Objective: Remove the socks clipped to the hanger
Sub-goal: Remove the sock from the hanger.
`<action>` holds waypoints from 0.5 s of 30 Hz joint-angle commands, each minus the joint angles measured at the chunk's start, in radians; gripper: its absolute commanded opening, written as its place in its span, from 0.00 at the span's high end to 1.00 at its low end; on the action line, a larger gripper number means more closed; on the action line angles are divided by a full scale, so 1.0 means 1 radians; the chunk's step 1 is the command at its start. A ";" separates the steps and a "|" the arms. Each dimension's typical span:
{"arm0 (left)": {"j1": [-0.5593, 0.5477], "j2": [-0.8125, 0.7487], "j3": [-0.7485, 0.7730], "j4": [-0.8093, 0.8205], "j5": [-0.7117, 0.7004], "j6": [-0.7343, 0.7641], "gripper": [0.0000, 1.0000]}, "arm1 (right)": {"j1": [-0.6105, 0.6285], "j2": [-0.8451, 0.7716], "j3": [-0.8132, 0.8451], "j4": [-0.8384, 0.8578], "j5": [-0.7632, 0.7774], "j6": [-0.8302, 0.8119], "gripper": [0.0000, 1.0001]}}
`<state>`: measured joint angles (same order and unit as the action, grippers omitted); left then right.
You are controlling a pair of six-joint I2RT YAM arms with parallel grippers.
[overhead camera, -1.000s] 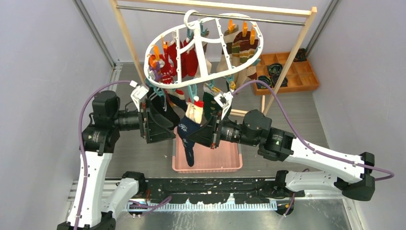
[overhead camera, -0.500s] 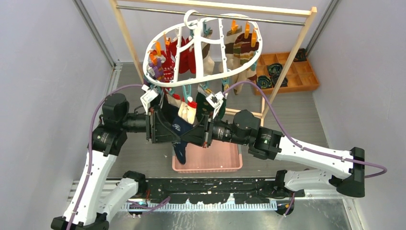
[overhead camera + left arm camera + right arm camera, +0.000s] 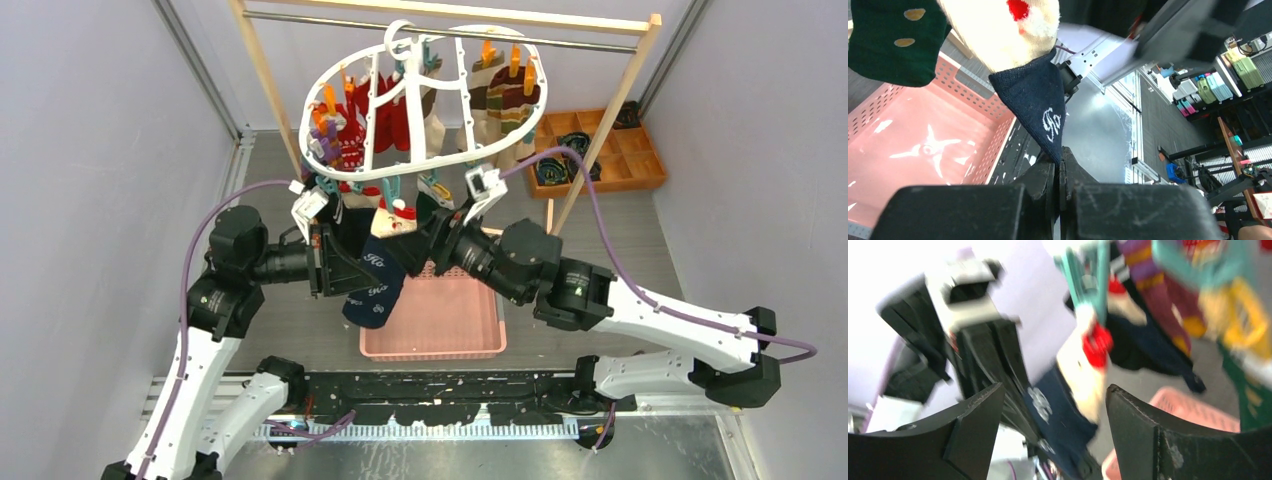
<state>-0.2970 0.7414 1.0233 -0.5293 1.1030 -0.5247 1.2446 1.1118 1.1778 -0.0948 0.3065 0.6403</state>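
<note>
The white oval hanger (image 3: pixel 352 172) hangs from a metal rail with several socks (image 3: pixel 505 105) clipped to it. A navy sock (image 3: pixel 375 288) with white lettering and a cream and red cuff hangs under a teal clip (image 3: pixel 391 190) at the hanger's near edge. My left gripper (image 3: pixel 345 272) is shut on that sock's lower part; in the left wrist view the left gripper (image 3: pixel 1058 161) pinches the navy sock (image 3: pixel 1040 107). My right gripper (image 3: pixel 428 248) stands open just right of the sock. In the blurred right wrist view the right gripper (image 3: pixel 1055 397) holds nothing and the navy sock (image 3: pixel 1060 417) lies beyond it.
A pink perforated basket (image 3: pixel 478 345) sits on the table below the sock. A light wooden rack (image 3: pixel 612 100) carries the rail. An orange compartment tray (image 3: pixel 640 165) with dark items lies at the back right. A dark green dotted sock (image 3: pixel 888 42) hangs beside the navy one.
My left gripper closed on the navy sock. My right gripper let go of it, opened and drew back up to the right. The sock's lower part swung left.
</note>
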 commanded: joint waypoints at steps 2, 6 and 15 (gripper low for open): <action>-0.033 0.009 -0.006 0.020 -0.061 -0.010 1.00 | 0.004 0.052 0.173 0.027 0.201 -0.155 0.20; -0.051 0.026 -0.002 0.021 -0.071 -0.008 1.00 | 0.005 0.112 0.234 0.016 0.262 -0.212 0.21; -0.062 0.048 0.033 0.020 -0.064 -0.001 1.00 | 0.005 0.162 0.326 -0.040 0.299 -0.290 0.26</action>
<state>-0.3492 0.7902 1.0168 -0.5316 1.0386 -0.5243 1.2446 1.2800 1.4330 -0.1337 0.5533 0.4103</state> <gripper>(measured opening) 0.021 0.764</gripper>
